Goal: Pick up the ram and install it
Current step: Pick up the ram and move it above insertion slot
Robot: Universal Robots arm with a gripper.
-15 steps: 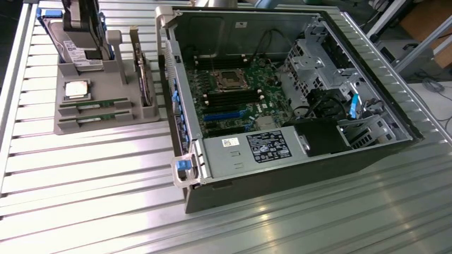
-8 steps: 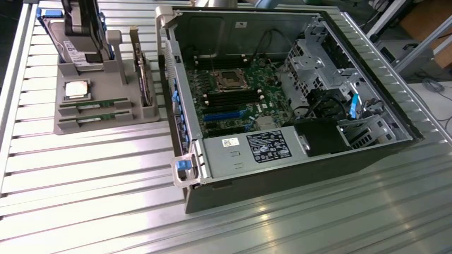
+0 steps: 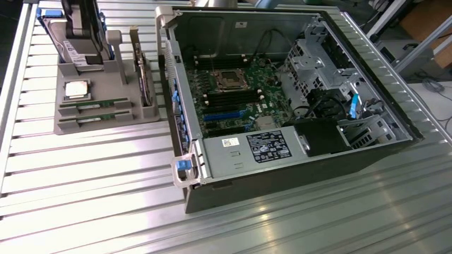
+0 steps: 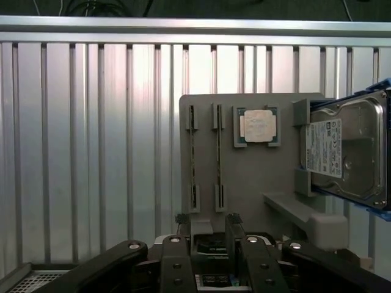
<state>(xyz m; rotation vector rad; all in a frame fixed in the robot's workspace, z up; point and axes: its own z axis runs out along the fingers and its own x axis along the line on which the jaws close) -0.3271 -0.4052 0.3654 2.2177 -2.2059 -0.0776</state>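
Jaws: all matte black, two narrow flat pads (image 4: 234, 235) with small toothed tips, mounted on chunky black linkage bars (image 4: 110, 265). Silver round-head screws (image 4: 134, 246) at the pivots. Pale label (image 4: 214, 281) between the bases, unreadable.

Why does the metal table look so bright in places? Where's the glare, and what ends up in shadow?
Exterior view: the ribbed table glares white beside the grey holder, while the inside of the computer case sits in shade. Wrist view: bright streaks run along the table slats, the hard drive catches light on its silver face, and the gripper is dark.
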